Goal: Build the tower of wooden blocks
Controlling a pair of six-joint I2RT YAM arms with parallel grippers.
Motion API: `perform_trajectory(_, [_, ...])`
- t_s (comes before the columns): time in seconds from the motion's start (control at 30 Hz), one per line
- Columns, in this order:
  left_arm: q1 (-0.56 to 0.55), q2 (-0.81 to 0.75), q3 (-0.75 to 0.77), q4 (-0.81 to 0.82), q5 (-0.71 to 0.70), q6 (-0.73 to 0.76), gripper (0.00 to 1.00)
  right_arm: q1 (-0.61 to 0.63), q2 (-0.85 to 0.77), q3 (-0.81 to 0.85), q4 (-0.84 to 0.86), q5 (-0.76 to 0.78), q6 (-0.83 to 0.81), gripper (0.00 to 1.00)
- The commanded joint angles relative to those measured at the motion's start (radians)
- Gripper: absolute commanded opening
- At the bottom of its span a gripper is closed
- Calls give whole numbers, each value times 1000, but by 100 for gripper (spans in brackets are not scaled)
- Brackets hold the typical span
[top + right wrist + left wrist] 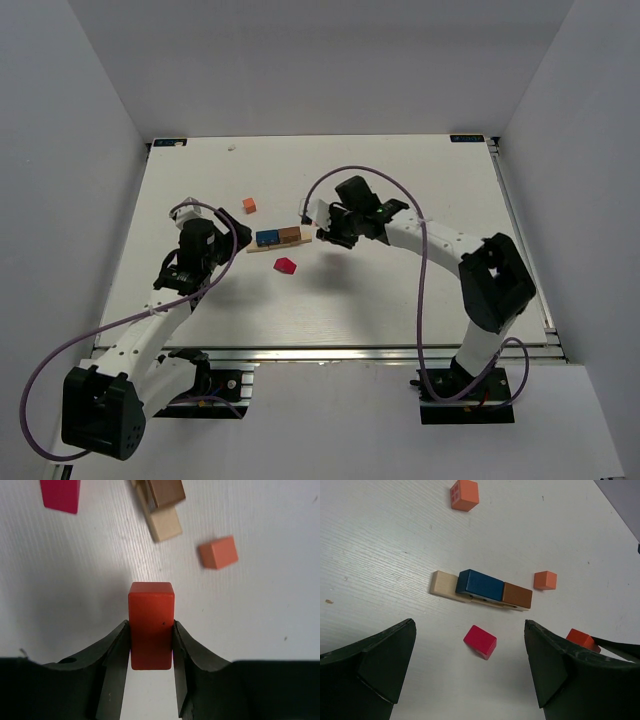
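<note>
Tabletop [380, 555] came up white, streaked with fine grey grain lines. The base plank [444, 583] was pale tan, the blue block [480, 585] a deep navy, the brown block [517, 595] a warm mid-brown. The crimson block [480, 641] leaned towards pink. The gridded cube [464, 494] was orange with a pale grid of squares on one face, and the small cube [545, 580] was plain salmon-orange. The red-orange block [151, 610] was bright, with one tiny dark speck. The right gripper [151, 627] was black, the left gripper [470, 625] greenish black. The cables [60, 360] were purple, the arms [150, 330] white with black joints.
</note>
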Motion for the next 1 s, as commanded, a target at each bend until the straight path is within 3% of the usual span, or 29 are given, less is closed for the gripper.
perform_trajectory(0.0, [7, -18, -7, -27, -63, 3, 98, 39, 60, 126, -37, -26, -110, 24])
perform_trajectory(0.2, [8, -28, -45, -21, -78, -9, 98, 93, 166, 305, -60, -79, -167, 25])
perform_trajectory(0.53, [11, -19, -59, -5, -100, -12, 98, 124, 375, 629, -235, -164, -288, 27])
perform_trajectory(0.97, [14, 8, -71, 13, -105, -8, 98, 150, 516, 798, -293, -194, -307, 26])
